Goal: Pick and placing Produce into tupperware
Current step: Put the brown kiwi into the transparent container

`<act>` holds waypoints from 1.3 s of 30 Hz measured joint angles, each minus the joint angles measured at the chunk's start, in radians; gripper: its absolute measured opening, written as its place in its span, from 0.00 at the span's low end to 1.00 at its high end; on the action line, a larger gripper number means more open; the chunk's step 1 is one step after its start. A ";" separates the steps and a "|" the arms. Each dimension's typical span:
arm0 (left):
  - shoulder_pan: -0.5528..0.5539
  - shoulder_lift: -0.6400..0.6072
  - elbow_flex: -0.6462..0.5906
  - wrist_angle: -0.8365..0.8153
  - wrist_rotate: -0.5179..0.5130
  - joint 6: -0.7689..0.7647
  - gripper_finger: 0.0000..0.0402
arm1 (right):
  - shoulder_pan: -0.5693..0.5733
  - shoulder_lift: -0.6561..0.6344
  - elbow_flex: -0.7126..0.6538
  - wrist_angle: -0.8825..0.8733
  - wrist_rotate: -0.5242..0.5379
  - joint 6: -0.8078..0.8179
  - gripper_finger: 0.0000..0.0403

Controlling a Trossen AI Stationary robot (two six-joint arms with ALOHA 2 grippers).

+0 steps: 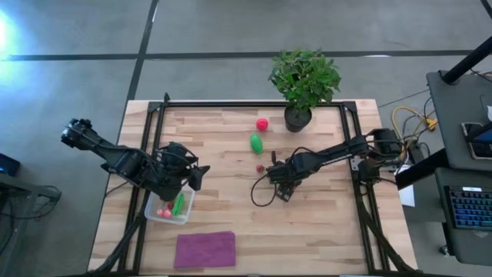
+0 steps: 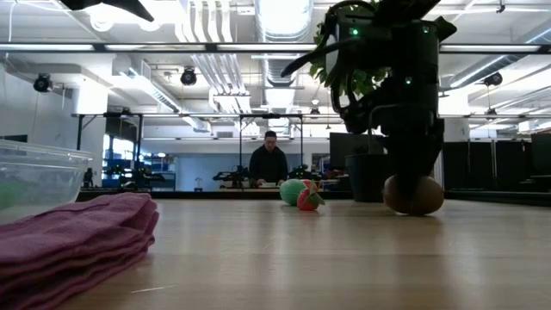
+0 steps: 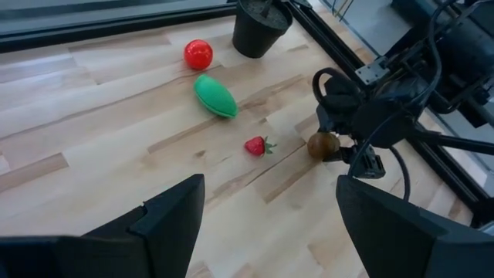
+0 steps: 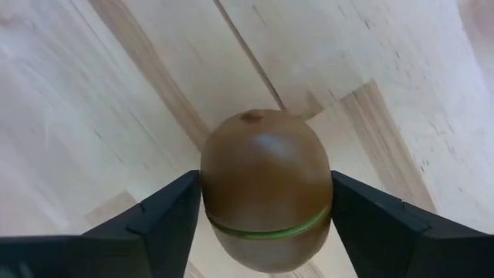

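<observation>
Near the middle of the wooden table, the right gripper is down on the brown kiwi, its two dark fingers pressed against the fruit's opposite sides, so the jaws are closed onto it at about the fruit's own width. Seen from the right wrist, the kiwi's long axis runs straight away from the camera between the fingers, with a thin green seam ringing its near end and a small dimple at the far end; the low view shows it resting on the tabletop. Just beside it lies a small strawberry, its green leaves pointing toward the kiwi. Farther back a green oval piece lies with its long axis running roughly toward the red ball beyond it, near the potted plant. The left gripper hangs over the clear tupperware at the table's left front, its jaws spread wide and empty. Inside the container sit a long green piece, lying lengthwise front to back, and a red piece. A folded purple cloth lies just beside the tupperware.
</observation>
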 joint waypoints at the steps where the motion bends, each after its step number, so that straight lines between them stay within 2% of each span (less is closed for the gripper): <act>1: 0.000 -0.001 0.000 0.006 0.000 0.000 0.69 | 0.000 0.000 -0.001 0.000 -0.008 -0.004 0.65; 6: 0.000 -0.005 0.000 0.008 0.000 0.000 0.69 | 0.000 -0.001 -0.001 0.000 -0.015 -0.021 0.59; 11: 0.000 -0.005 0.000 0.008 0.000 0.001 0.69 | -0.004 -0.001 0.009 0.021 -0.051 -0.049 0.60; 19: 0.001 -0.005 -0.006 0.000 0.000 0.001 0.69 | -0.026 -0.007 0.042 0.131 -0.132 -0.063 0.59; 25: 0.000 0.000 -0.039 -0.049 0.020 0.000 0.69 | -0.062 -0.066 0.062 0.234 -0.158 -0.078 0.59; 34: -0.013 0.002 -0.081 -0.012 0.045 -0.002 0.69 | -0.174 -0.075 0.156 0.471 -0.357 -0.049 0.59; 37: -0.016 -0.002 -0.081 -0.069 0.024 -0.032 0.69 | -0.200 -0.052 0.216 0.473 -0.393 -0.047 0.59; 39: -0.032 -0.013 -0.081 -0.128 -0.031 -0.102 0.69 | -0.214 -0.036 0.257 0.472 -0.414 -0.047 0.60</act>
